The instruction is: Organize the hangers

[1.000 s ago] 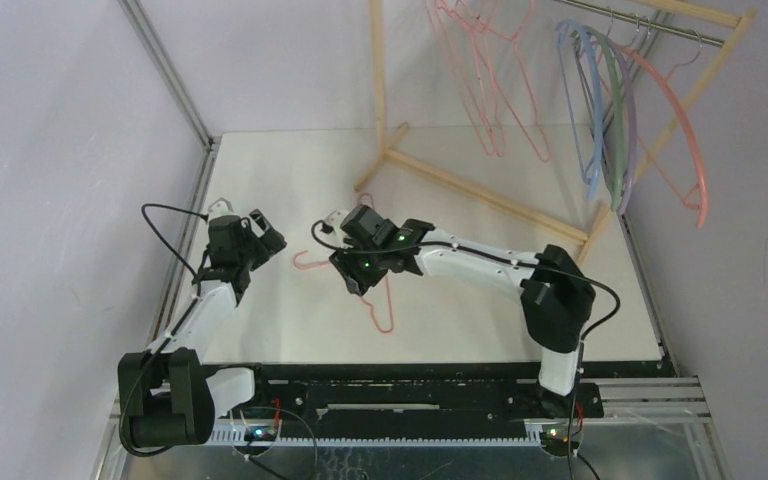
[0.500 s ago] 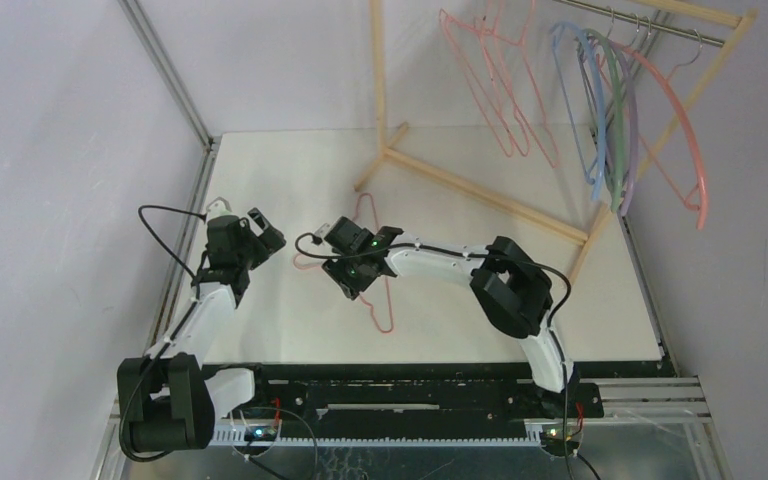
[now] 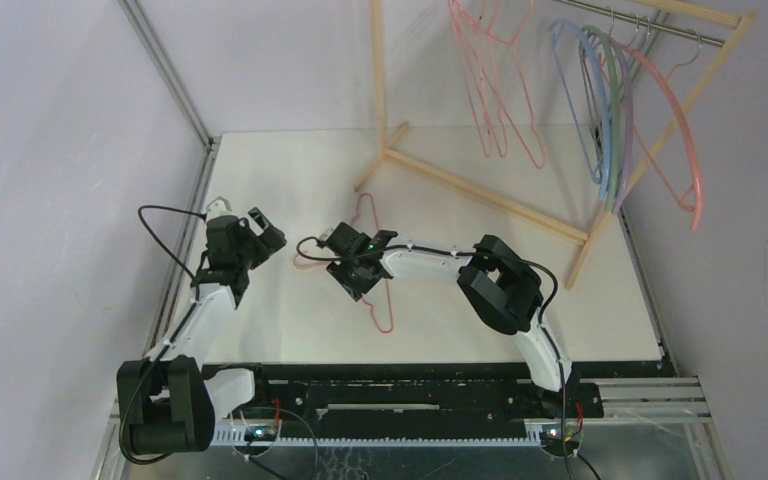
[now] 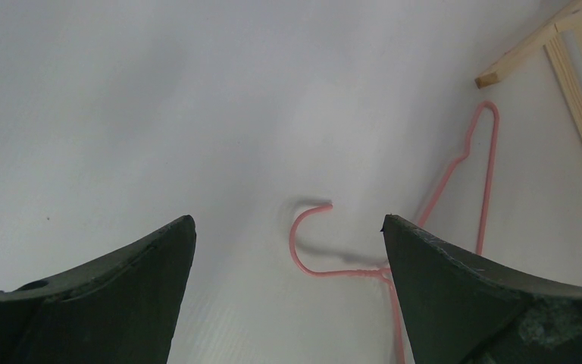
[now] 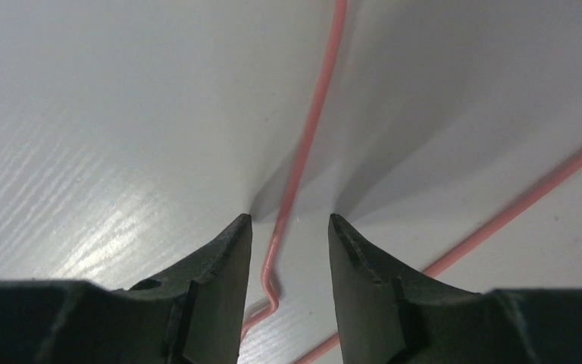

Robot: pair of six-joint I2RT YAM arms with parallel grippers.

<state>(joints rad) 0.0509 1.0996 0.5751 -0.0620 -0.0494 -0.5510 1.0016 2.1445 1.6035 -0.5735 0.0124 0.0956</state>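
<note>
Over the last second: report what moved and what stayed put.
The right arm folded its elbow back and leftward. The right gripper narrowed its jaws astride the flat-lying pink hanger but is not gripping its wire yet. The hanging pink hangers swayed slightly. The left gripper stayed open and still, and the flat-lying hanger did not shift.

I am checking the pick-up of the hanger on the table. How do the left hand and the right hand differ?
The left hand is wide open; the right hand is open less. The right hand sits low over the table, straddling a wire of the pink hanger, unclamped; the left hand hangs higher, above that hanger's hook, touching nothing. Both are dark and hold nothing.
</note>
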